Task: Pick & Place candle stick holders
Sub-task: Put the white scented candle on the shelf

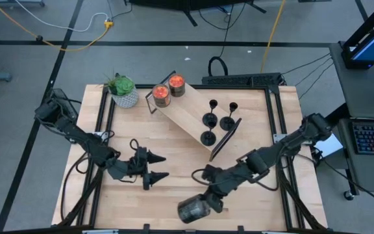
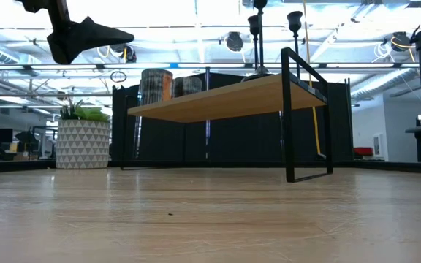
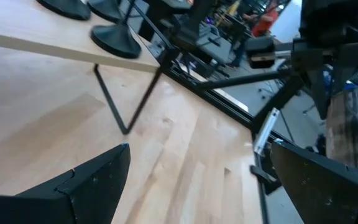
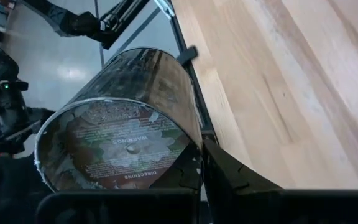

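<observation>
Left gripper (image 1: 162, 167): jaws spread wide, empty, short of the wooden riser (image 1: 187, 114). Right gripper (image 1: 203, 203): jaws clenched on a dark jar candle's (image 1: 192, 210) rim, short of riser's candle stick holders (image 1: 217, 121).

Three candle stick holders (image 1: 208, 119); three jar candles (image 1: 162, 95); one potted plant (image 1: 123, 90)

Even overhead lighting, soft shadows.
Ceiling strip lights glare above the raised light-wood shelf (image 2: 225, 98); the tabletop before it is blurred.
</observation>
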